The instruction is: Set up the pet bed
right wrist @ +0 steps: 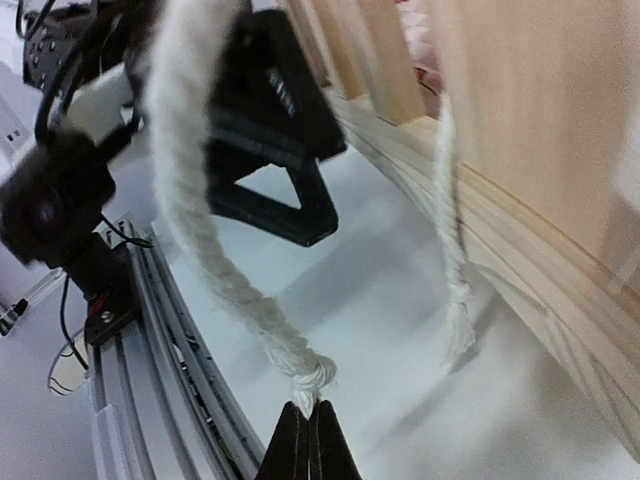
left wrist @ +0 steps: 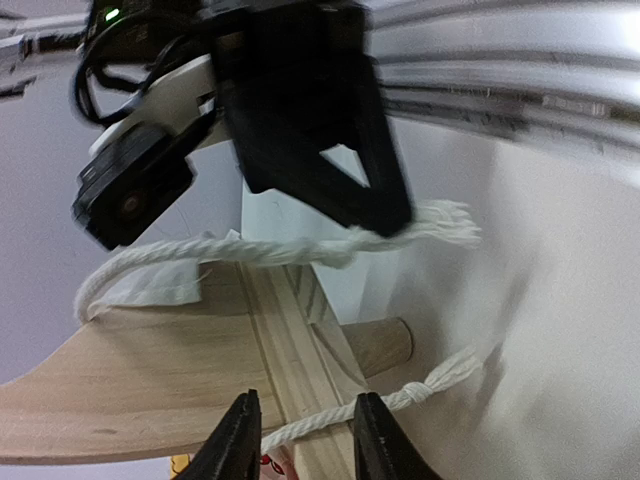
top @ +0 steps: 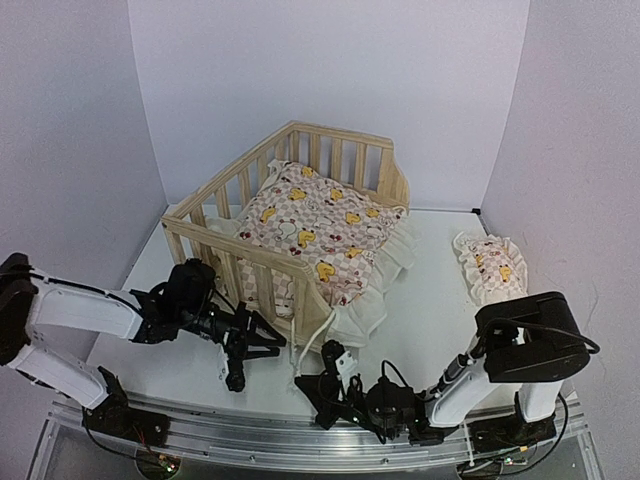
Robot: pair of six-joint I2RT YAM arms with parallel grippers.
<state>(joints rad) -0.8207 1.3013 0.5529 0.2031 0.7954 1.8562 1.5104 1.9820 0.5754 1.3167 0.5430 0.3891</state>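
Centred on the table (top: 430, 300), at twelve o'clock from both grippers: the pet bed (top: 235, 252), its near corner closest to the left gripper (left wrist: 305, 440). Spread there, straddling a rope (left wrist: 440, 378) running eight to two o'clock. Pressed together at the right gripper (right wrist: 308, 425), pinching another cord's knot (right wrist: 305, 372).

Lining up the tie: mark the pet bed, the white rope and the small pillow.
pet bed (top: 345, 135), top external view, back top rail.
white rope (right wrist: 308, 372), right wrist view, nearer knotted end.
small pillow (top: 490, 265), top external view, middle of its cover.
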